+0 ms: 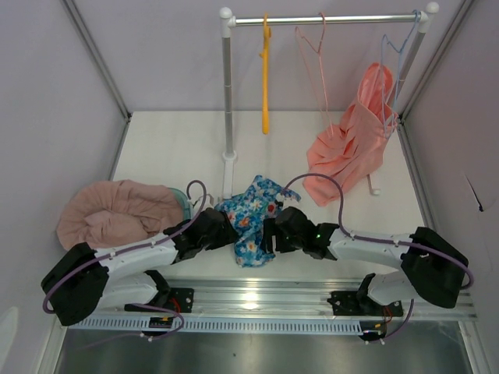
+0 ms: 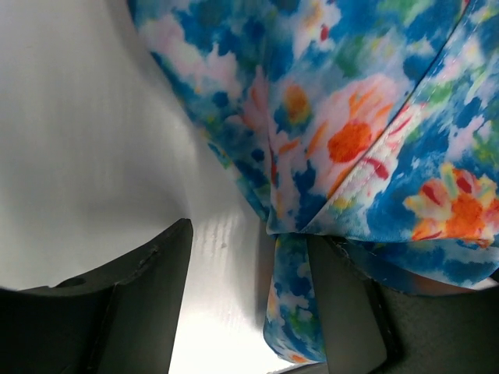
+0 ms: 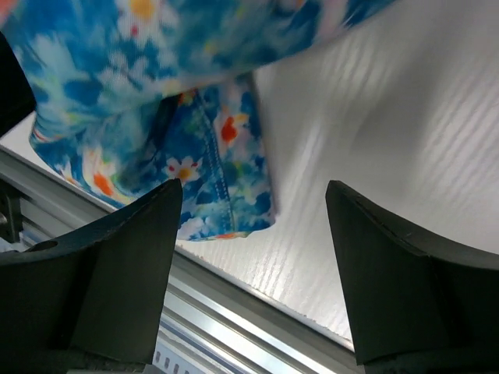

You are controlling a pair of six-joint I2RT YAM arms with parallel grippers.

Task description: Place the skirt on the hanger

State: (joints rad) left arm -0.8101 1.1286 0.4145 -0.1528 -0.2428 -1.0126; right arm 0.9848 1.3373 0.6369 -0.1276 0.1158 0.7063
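A: Where does the skirt point(image 1: 249, 222) lie?
B: Bunched at the near edge of the table point(image 1: 171, 148). The left gripper point(image 2: 249, 312) gapes round a hanging fold and the right gripper point(image 3: 253, 257) gapes over the hem. Neither pinches yet, so they are likely lining up a two-sided lift.
A: Any bin?
B: A teal rim point(image 1: 181, 199) peeks from under the pink cloth point(image 1: 117, 210) on the left; its contents are hidden

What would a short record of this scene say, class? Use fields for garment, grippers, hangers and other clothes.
garment: floral skirt, crumpled on table, near edge
left gripper: open, at skirt's fabric
right gripper: open, at skirt's edge
free hangers: yellow hanger, pink hanger on rail
other clothes: coral dress hung; pink cloth at left
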